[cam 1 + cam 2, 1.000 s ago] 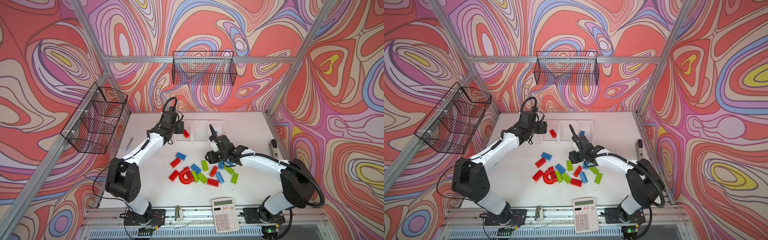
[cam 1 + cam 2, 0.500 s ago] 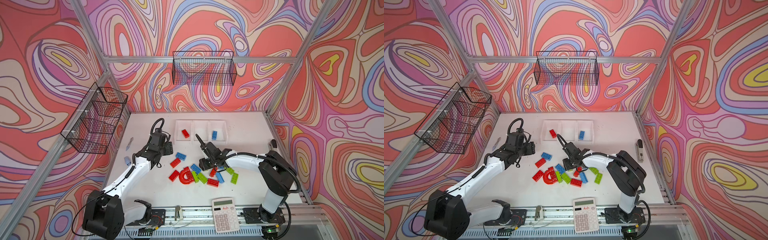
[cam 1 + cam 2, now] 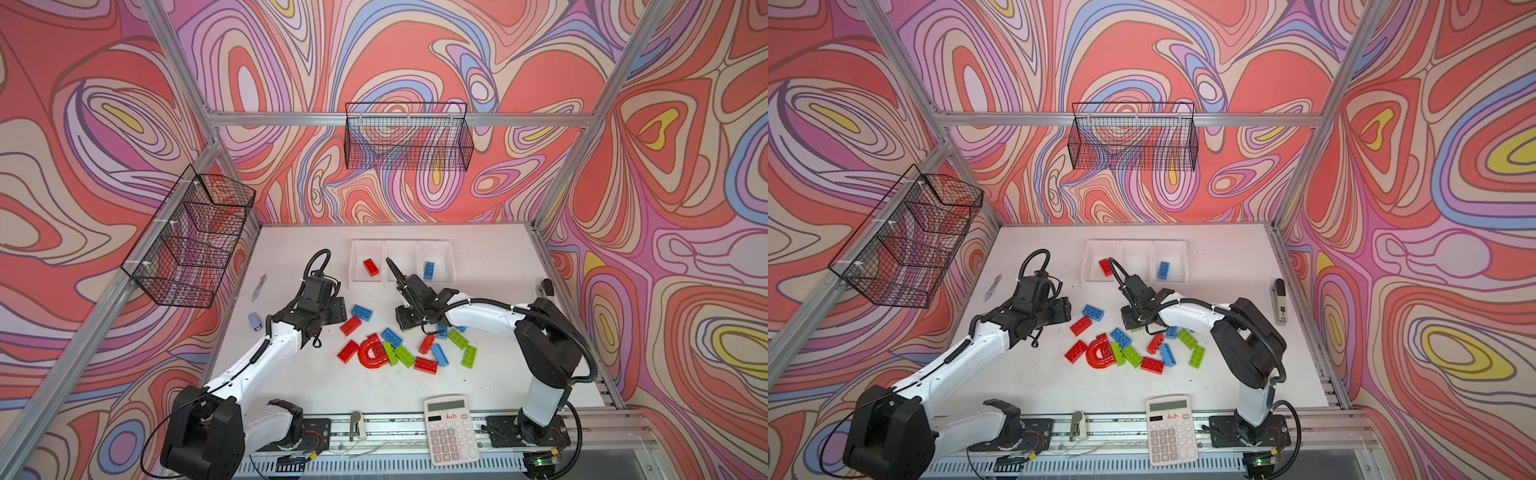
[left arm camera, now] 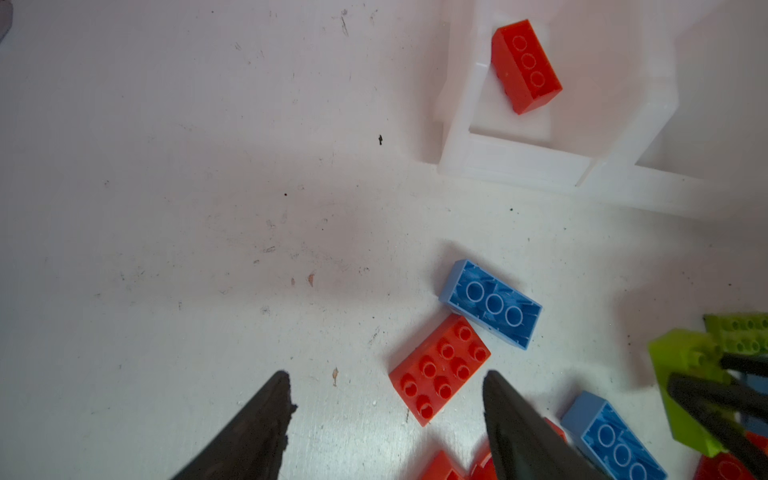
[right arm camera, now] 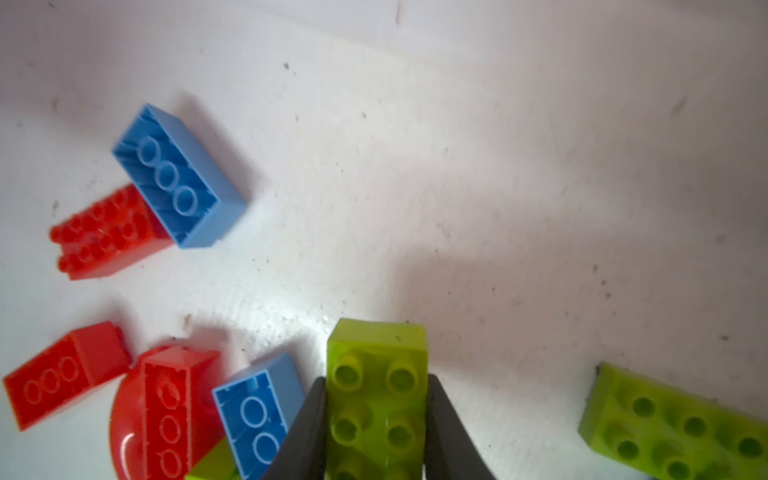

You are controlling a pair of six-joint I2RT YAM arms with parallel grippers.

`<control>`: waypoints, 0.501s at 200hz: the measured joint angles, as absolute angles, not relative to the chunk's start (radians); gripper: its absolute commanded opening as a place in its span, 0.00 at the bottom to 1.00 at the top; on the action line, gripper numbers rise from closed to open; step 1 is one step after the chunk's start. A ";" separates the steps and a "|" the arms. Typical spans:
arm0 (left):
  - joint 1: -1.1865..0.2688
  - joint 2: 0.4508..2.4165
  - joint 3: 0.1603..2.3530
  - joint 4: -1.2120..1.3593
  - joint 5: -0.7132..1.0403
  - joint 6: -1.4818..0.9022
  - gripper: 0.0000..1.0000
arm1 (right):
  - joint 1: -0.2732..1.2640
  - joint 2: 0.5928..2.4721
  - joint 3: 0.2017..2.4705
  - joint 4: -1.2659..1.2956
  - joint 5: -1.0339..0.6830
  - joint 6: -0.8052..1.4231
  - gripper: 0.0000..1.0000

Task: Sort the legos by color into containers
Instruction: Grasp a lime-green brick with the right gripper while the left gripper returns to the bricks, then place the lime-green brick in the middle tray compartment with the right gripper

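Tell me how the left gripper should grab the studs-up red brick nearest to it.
Grip the red brick across its two long side walls at mid-length, coming straight down. It lies flat, studs up, so those walls are upright and parallel, with bare table beside both; one short end is crowded by the blue brick. The open left gripper likely needs a twist to line up.

The left arm (image 3: 266, 353) stretches forward and low, and the left gripper (image 4: 386, 376) points down with its jaws spread apart. The right arm (image 3: 490, 318) bends at the elbow and reaches toward the middle. The right gripper (image 5: 377, 379) is clamped on the sides of a lime green brick (image 5: 376, 415).
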State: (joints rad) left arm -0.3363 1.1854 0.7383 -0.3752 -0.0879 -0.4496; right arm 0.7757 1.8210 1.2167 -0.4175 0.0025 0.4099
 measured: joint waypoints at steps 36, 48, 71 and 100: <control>-0.376 1.151 0.682 -0.392 -0.089 -0.473 0.75 | 0.691 1.842 1.381 -0.409 0.001 0.389 0.26; -0.385 1.140 0.663 -0.398 -0.091 -0.480 0.75 | 0.654 1.870 1.433 -0.394 0.004 0.382 0.27; -0.395 1.131 0.632 -0.398 -0.094 -0.487 0.75 | 0.589 1.963 1.533 -0.350 -0.007 0.377 0.28; -0.414 1.153 0.622 -0.392 -0.095 -0.485 0.75 | 0.533 2.123 1.656 -0.318 -0.031 0.378 0.37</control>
